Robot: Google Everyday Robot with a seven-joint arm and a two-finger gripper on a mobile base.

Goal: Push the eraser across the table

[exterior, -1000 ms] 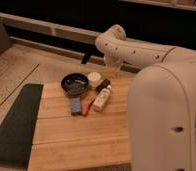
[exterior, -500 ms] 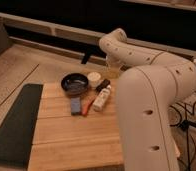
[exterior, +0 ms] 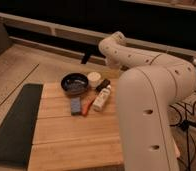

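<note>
The eraser [exterior: 76, 106], a small blue-grey block, lay on the light-wood table [exterior: 76, 145] just in front of a dark bowl [exterior: 74, 84], with an orange-red marker [exterior: 88, 105] just beside it and a white bottle [exterior: 102, 97] beyond that. The white arm [exterior: 146, 75] bent over the table's far right, and the gripper [exterior: 86, 58] could not be made out below the pale wrist, well apart from the eraser; whether it was wide or narrow could not be told. A dark grey mat [exterior: 13, 125] lay along the table's left side.

Table [exterior: 76, 145] front open, bowl [exterior: 74, 83] and bottle [exterior: 102, 97] behind, arm [exterior: 151, 115] blocks right, hand unseen
</note>
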